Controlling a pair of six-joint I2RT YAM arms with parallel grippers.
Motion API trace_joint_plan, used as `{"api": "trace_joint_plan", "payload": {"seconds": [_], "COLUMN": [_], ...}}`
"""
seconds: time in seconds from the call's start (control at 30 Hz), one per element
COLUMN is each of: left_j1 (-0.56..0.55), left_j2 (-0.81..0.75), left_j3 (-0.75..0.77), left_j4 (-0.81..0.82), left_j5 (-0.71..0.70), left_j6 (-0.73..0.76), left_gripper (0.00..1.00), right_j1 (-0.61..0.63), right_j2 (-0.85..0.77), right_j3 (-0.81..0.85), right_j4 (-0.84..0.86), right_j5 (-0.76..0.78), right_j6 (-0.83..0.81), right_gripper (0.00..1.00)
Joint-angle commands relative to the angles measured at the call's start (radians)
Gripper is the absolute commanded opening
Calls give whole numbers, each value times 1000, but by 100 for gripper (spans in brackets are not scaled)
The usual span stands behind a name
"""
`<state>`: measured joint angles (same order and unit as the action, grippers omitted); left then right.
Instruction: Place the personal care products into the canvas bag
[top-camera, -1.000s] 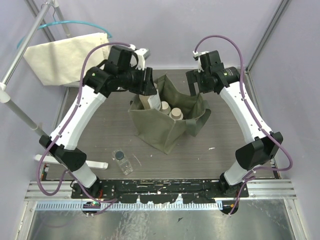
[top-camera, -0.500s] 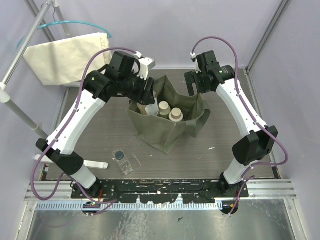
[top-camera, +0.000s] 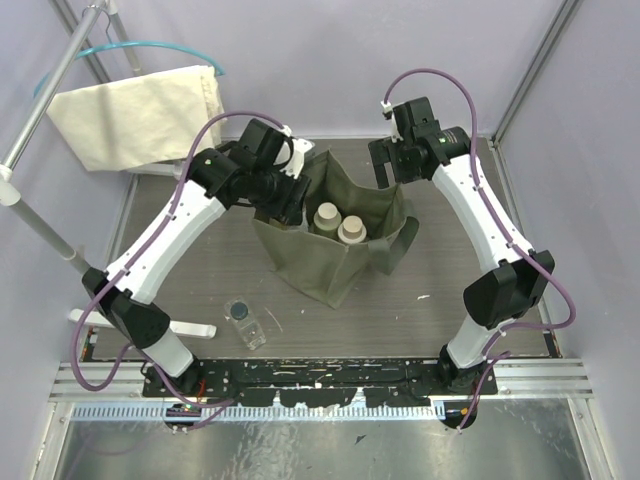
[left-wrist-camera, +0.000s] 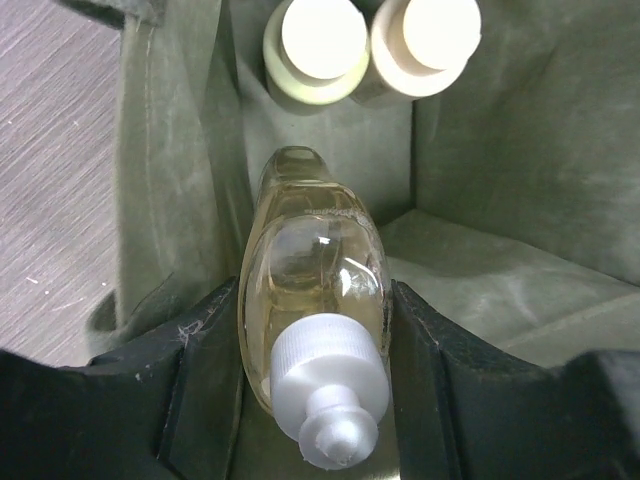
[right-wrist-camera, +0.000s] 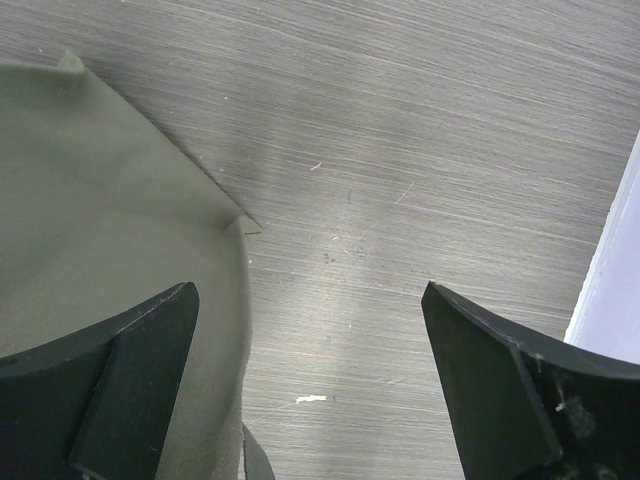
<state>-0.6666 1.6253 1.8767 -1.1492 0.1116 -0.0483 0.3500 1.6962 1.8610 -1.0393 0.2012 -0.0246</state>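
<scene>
- Left wrist view: amber bottle (left-wrist-camera: 315, 290) is clamped by left gripper (left-wrist-camera: 312, 335) inside canvas bag (left-wrist-camera: 500, 150).
- Release is best made low, clear of the two capped bottles (left-wrist-camera: 315, 40).
- Right gripper (right-wrist-camera: 310, 370) is spread open, empty, just outside the bag.
- Clear dark-capped bottle (top-camera: 243, 322) is seen on table (top-camera: 450, 270).

Your right gripper (right-wrist-camera: 310, 290) hangs spread wide above the grey table (right-wrist-camera: 420, 120); the canvas bag (right-wrist-camera: 100, 190) lies beneath one finger, apparently untouched; a small white fleck (right-wrist-camera: 311, 400) sits on the table between the fingers.
</scene>
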Motion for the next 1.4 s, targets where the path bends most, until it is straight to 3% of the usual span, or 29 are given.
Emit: {"api": "trace_joint_plan", "payload": {"seconds": [0.0, 1.03, 1.1, 1.2, 1.37], "left_j1": [-5, -6, -5, -6, -5], "left_j2": [3, 61, 57, 57, 54], "left_j3": [-22, -406, -416, -420, -402], "left_j4": [53, 378, 383, 380, 367], "left_j5": [-42, 45, 47, 50, 47], "left_j6": [-1, -114, -115, -116, -114], "left_gripper": [0, 0, 7, 30, 53], "right_j1": [-3, -1, -2, -1, -2], "right_j2": [-2, 7, 8, 12, 20], "right_j3": [50, 41, 38, 43, 54], "right_j4": [-5, -5, -5, -5, -7], "right_j5": [8, 9, 9, 9, 7], "right_j6": [-6, -9, -11, -12, -12], "right_gripper": [100, 100, 100, 100, 100]}}
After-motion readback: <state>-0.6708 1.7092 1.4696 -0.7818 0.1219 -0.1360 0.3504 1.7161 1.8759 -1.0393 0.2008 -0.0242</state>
